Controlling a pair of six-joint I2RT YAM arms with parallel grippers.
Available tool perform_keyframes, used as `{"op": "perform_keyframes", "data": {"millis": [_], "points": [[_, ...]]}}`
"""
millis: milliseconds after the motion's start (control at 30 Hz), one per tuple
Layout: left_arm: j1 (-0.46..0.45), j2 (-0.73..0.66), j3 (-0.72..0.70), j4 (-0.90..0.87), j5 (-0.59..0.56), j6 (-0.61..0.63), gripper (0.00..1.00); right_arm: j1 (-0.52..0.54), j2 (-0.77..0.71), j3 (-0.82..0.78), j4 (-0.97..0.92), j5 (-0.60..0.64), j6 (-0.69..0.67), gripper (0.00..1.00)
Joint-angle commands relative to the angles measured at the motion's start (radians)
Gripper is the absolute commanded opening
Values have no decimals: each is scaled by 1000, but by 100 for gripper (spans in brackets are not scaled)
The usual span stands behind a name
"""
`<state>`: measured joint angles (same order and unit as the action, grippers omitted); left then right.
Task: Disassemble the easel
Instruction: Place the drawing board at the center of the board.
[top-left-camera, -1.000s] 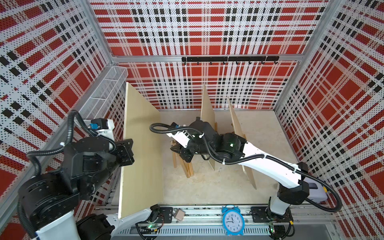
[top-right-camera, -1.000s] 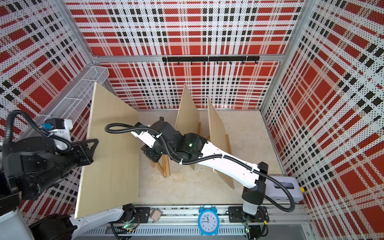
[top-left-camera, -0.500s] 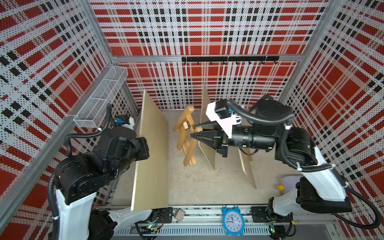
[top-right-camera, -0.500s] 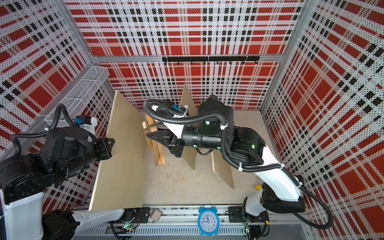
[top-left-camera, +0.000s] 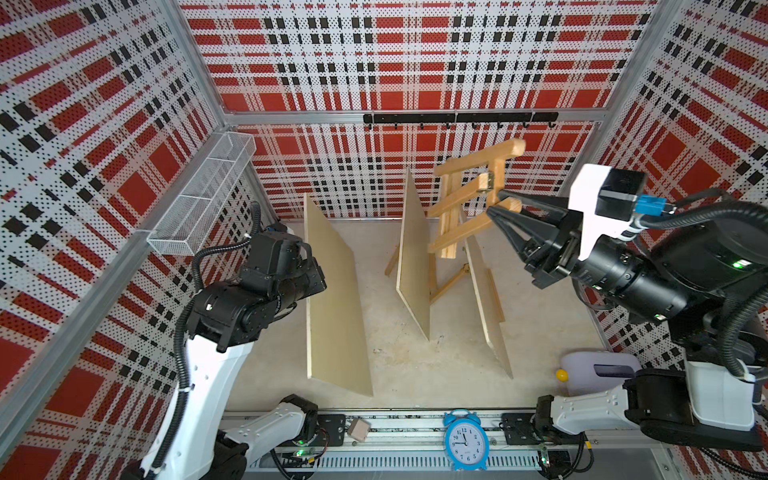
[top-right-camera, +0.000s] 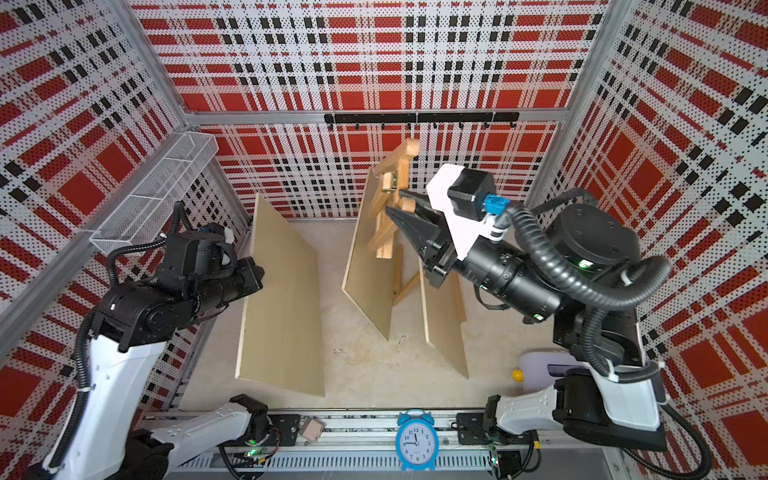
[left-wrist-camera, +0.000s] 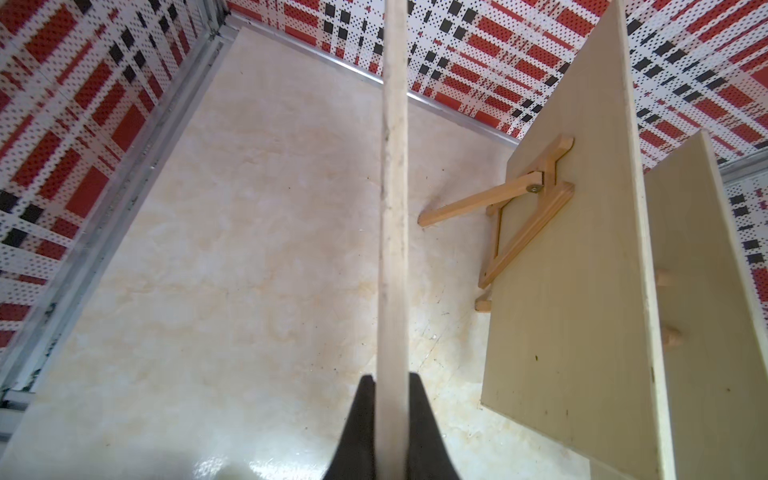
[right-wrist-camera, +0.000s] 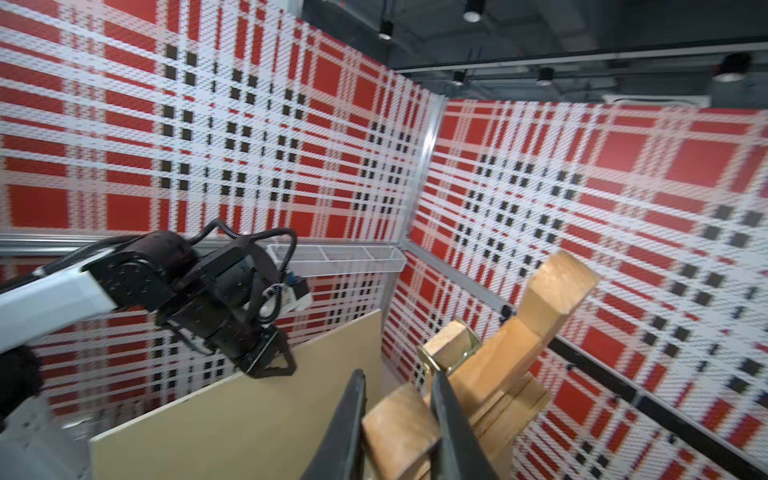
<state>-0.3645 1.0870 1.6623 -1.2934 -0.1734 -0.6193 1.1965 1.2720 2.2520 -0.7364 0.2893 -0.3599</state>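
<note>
A light wooden folding easel (top-left-camera: 478, 158) is clamped by one bar between the jaws of the right gripper (top-left-camera: 496, 204). It projects beyond the fingertips and is raised clear of the beige marbled tabletop (top-left-camera: 395, 365). A pale, thin rectangular plywood board (top-left-camera: 336, 316) is pinched at its edge by the left gripper (left-wrist-camera: 390, 379) and extends from it toward the tabletop. Between the two grippers, a second pale board (top-left-camera: 411, 257) is propped on a second wooden easel (left-wrist-camera: 523, 232), and a third pale board (top-left-camera: 486, 299) is seen leaning beside it.
</note>
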Motion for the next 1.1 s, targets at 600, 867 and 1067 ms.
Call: {"op": "perform_keyframes", "data": {"millis": [600,867,1067], "points": [[386,140,-75,434,562,188,0,0,-203,-227,327,672,-319,0],[456,260,-82,426,746,362,0,0,-221,-281,319,701,-262,0],[461,320,-93,409,697,413,0,0,-178,-273,293,737,-253,0]]}}
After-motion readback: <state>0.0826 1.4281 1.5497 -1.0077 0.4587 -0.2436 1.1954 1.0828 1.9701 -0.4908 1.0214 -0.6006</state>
